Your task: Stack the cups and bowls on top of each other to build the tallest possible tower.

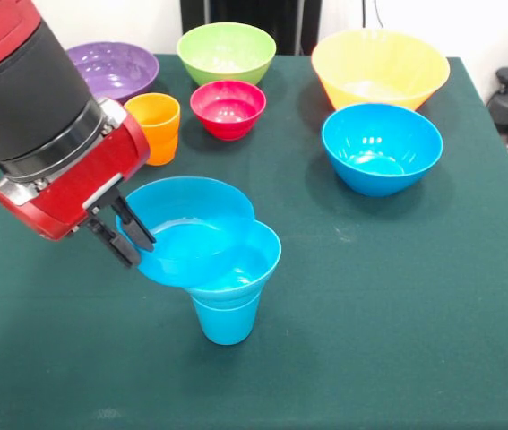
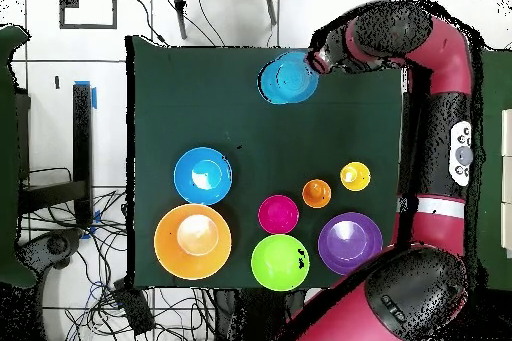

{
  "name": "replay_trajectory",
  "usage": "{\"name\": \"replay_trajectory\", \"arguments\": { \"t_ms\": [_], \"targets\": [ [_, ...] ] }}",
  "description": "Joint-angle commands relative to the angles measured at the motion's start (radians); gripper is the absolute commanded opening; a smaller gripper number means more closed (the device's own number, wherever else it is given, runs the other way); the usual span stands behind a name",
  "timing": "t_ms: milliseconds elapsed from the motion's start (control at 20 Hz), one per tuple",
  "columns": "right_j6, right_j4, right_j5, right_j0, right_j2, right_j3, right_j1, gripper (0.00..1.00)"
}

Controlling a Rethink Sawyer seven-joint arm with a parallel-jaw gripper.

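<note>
My gripper point(image 1: 137, 252) is shut on the left rim of a medium blue bowl point(image 1: 186, 224), one finger inside and one outside. The bowl hangs tilted and overlaps a smaller blue bowl point(image 1: 252, 260) that sits in a blue cup point(image 1: 227, 321), the tower's base. In the overhead view the gripper point(image 2: 315, 65) holds the blue bowl point(image 2: 288, 78) near the table's top edge, and the cup beneath is hidden. An orange cup point(image 1: 155, 125) stands behind my arm. A yellow cup point(image 2: 355, 176) shows only from overhead.
Standing loose at the back are a purple bowl point(image 1: 115, 67), a green bowl point(image 1: 227, 49), a red bowl point(image 1: 228, 107), the large yellow-orange bowl point(image 1: 379, 64) and another blue bowl point(image 1: 381, 148). The green table point(image 1: 397, 313) ends at the right.
</note>
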Motion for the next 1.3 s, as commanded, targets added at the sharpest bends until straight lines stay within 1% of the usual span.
{"name": "replay_trajectory", "arguments": {
  "t_ms": [50, 300, 800, 1300],
  "targets": [
    [0.214, 0.026, -0.067, 0.05, -0.123, 0.075, -0.028, 0.0],
    [0.217, 0.061, -0.086, 0.056, -0.143, 0.087, -0.029, 0.0],
    [0.203, 0.111, -0.082, 0.081, -0.182, 0.063, -0.022, 0.0],
    [0.205, 0.173, -0.101, 0.084, -0.209, 0.091, -0.022, 0.0]
  ]
}}
